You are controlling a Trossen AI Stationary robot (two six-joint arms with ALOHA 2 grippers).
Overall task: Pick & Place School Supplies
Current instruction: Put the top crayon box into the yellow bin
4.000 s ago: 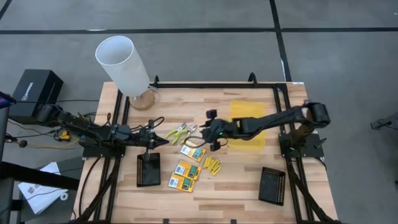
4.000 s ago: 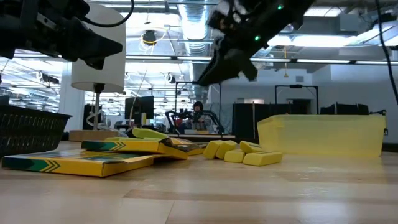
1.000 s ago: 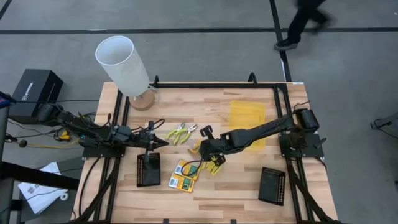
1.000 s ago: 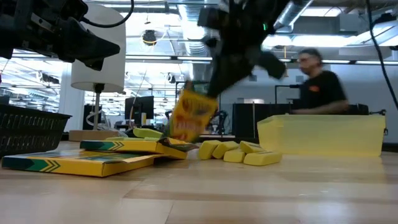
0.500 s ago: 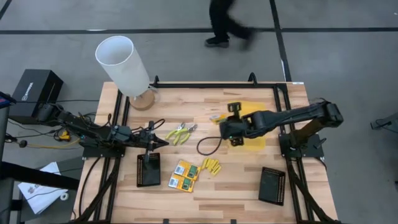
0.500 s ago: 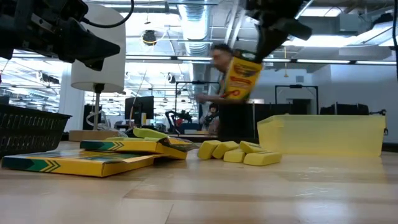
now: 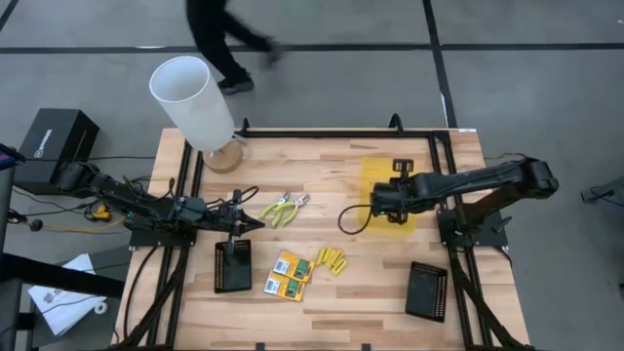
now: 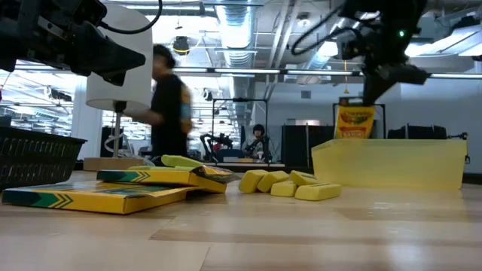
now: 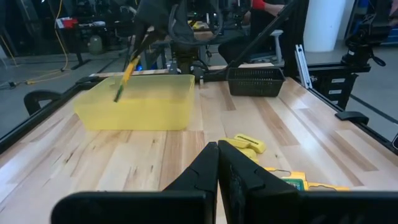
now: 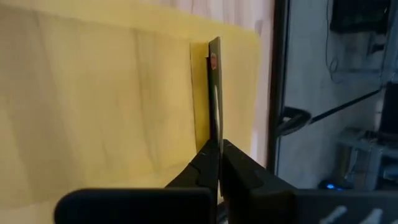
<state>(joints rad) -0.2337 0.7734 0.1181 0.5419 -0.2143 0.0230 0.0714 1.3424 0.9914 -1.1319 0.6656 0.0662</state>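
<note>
The wooden table (image 7: 322, 292) carries everything, and I go from the big things to the small ones. At the far left corner stands a white lamp (image 7: 192, 99). Near the far right corner lies the translucent yellow tray (image 7: 382, 172), and I judge it is the place where the supplies must go. One black mesh tray (image 7: 232, 266) sits toward the near left side and another black mesh tray (image 7: 427, 290) at the near right corner.

The right gripper (image 7: 398, 202) hangs over the yellow tray, its fingers pressed together on the thin edge of one printed box (image 8: 354, 122), which stands upright above the tray and is not yet released. The left gripper (image 7: 255, 223) waits at the left side of the table, fingers fully together and holding nothing.

Two more printed boxes (image 7: 290, 275) lie flat near the front edge, about the middle. Just beside them, toward the right, is the heap of yellow sticks (image 7: 331, 259). The two small plier tools lie further back, close in front of the left gripper.

So, in my judgement, the task is at its beginning: the first box is almost delivered, and two boxes, the sticks and the pliers are left. I see nothing else inside the tray.
</note>
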